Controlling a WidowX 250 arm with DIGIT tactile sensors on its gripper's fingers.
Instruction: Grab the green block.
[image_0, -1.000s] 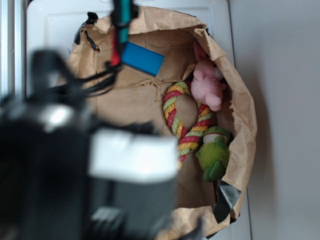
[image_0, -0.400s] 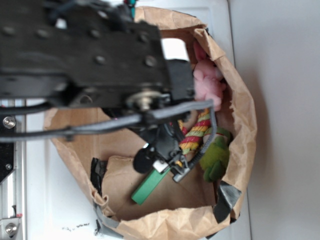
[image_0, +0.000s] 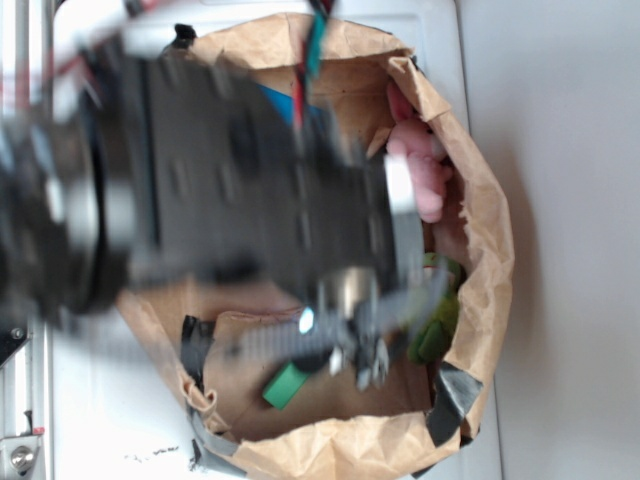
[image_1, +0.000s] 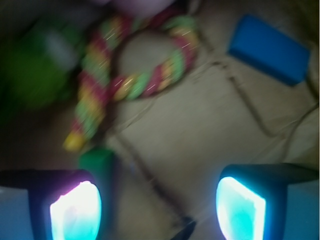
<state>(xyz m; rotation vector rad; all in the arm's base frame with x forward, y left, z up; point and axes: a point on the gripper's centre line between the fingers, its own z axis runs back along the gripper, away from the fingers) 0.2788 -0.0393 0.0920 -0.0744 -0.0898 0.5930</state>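
Since 0.4 s ago, arm swung down and right across the bag (image_0: 480, 200), motion-blurred. Gripper (image_1: 157, 210) jaws spread wide, holding nothing. Green block (image_0: 285, 385) lies on the bag floor, just beside one finger (image_1: 75, 210). Blue block (image_1: 267, 48) well apart.

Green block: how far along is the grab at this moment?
Done: the arm has reached over the paper bag. In hand: the gripper hovers with jaws open, the green block beside one finger, not between them. Left: centre on the block, close and lift.
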